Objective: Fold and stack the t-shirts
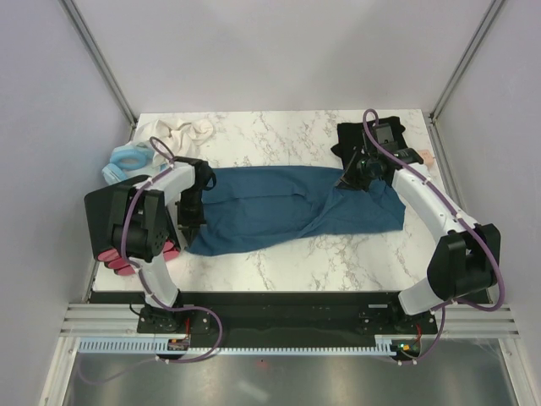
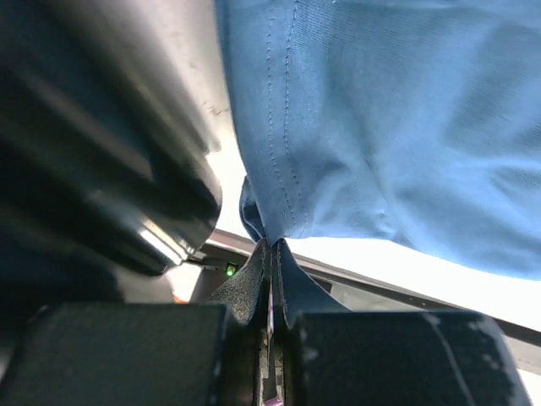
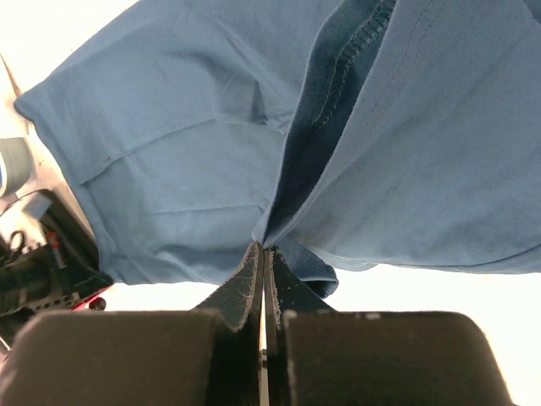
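Observation:
The teal-blue t-shirt (image 1: 279, 210) lies stretched across the middle of the marble table (image 1: 279, 135). My left gripper (image 1: 193, 227) is shut on its left end. In the left wrist view the jaws (image 2: 272, 247) pinch a stitched edge of the blue cloth (image 2: 389, 118). My right gripper (image 1: 349, 180) is shut on the shirt's right part. The right wrist view shows its tips (image 3: 264, 247) closed on a fold of the cloth (image 3: 186, 152) near a ribbed seam. The black t-shirt (image 1: 351, 135) lies at the back right, partly hidden by the right arm.
A pale blue ring-shaped item (image 1: 125, 161) and a cream cloth (image 1: 190, 130) lie at the back left. Pink items (image 1: 114, 259) sit by the left edge under the left arm. A small peach object (image 1: 428, 156) lies at the right edge. Enclosure walls surround the table.

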Robot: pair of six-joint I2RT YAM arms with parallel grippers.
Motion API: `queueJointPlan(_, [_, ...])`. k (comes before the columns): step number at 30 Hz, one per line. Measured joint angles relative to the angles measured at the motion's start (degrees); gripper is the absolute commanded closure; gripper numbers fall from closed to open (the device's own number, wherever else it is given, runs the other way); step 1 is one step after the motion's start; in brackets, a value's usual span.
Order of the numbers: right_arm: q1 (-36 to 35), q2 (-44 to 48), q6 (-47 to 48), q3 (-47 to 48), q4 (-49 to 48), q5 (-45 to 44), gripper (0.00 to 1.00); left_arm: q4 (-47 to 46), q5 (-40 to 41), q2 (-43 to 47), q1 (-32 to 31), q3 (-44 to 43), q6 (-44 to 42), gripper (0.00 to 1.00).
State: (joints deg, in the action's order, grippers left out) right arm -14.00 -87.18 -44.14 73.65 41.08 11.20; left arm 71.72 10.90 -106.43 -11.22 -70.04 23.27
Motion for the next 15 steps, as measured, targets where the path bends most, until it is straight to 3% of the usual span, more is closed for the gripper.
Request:
queueJointPlan(6, [1.09,0.00,0.63,0.66,0.09,-0.02,1.00,0.42,0.79,5.11,0.00,-2.89,0.00,0.98])
queueJointPlan(15, [4.28,-1.20,3.17,6.97,1.68,-0.81,1.00,0.90,1.25,5.55,0.79,-7.48,-0.02,0.98])
